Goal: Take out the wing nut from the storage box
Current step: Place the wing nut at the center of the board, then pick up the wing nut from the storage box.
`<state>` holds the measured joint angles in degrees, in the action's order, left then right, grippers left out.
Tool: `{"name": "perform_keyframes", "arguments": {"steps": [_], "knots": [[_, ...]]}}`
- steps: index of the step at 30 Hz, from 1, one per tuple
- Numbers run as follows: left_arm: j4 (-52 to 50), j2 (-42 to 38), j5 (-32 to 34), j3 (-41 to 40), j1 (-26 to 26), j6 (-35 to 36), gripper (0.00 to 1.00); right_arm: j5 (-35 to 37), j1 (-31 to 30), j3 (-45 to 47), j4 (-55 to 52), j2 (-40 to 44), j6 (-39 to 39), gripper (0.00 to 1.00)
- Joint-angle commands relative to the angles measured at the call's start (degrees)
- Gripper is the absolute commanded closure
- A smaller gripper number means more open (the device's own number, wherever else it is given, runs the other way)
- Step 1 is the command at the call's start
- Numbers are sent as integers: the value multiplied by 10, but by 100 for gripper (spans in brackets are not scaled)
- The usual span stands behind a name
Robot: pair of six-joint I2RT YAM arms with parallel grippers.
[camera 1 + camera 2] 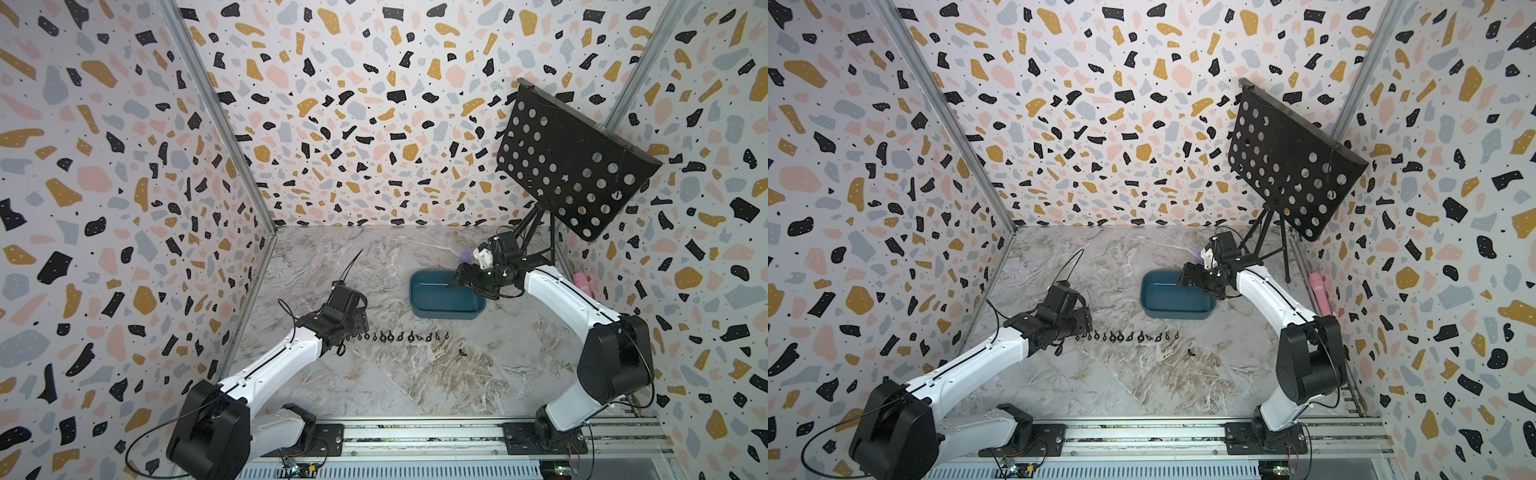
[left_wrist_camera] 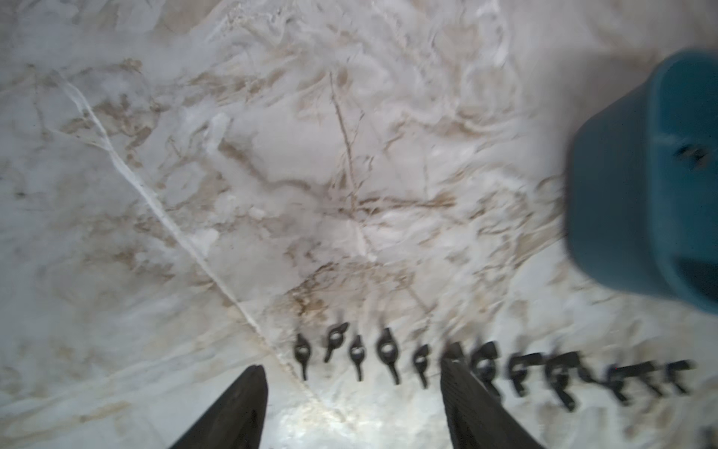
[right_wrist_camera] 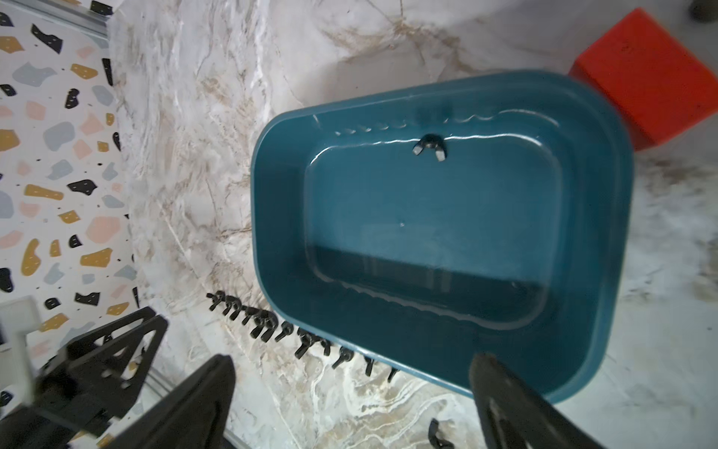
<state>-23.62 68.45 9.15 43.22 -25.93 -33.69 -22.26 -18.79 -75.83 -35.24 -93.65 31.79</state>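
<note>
The teal storage box [image 1: 436,299] [image 1: 1167,297] stands on the marble table, right of centre. In the right wrist view, one black wing nut [image 3: 429,145] lies inside the storage box [image 3: 427,233] against a long wall. My right gripper [image 3: 353,369] [image 1: 465,279] hangs open and holds nothing, above the box's far right corner. My left gripper [image 2: 351,383] [image 1: 352,332] is open low over the left end of a row of several wing nuts [image 2: 388,355] [image 1: 399,336] on the table, and nothing is between its fingers.
A single wing nut [image 1: 462,353] lies apart in front of the row. A red block [image 3: 645,77] sits beside the box. A black perforated stand [image 1: 573,166] rises at the back right, with a pink object [image 1: 1318,291] by the right wall. Patterned walls enclose the table.
</note>
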Motion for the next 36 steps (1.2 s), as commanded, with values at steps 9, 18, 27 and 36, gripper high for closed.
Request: {"name": "perform_keyframes", "arguments": {"steps": [9,18,27,36], "knots": [[-9,16,-85,100,3,52,0,74,-7,-22,-28,-25,-74,0],[-11,26,-113,106,4,63,0,89,-33,-80,-25,-116,-111,0],[-17,-1,-118,95,3,68,0,99,-39,-125,21,-199,-111,0],[-23,-3,-121,93,3,72,0,107,-45,-128,91,-245,-126,0]]}}
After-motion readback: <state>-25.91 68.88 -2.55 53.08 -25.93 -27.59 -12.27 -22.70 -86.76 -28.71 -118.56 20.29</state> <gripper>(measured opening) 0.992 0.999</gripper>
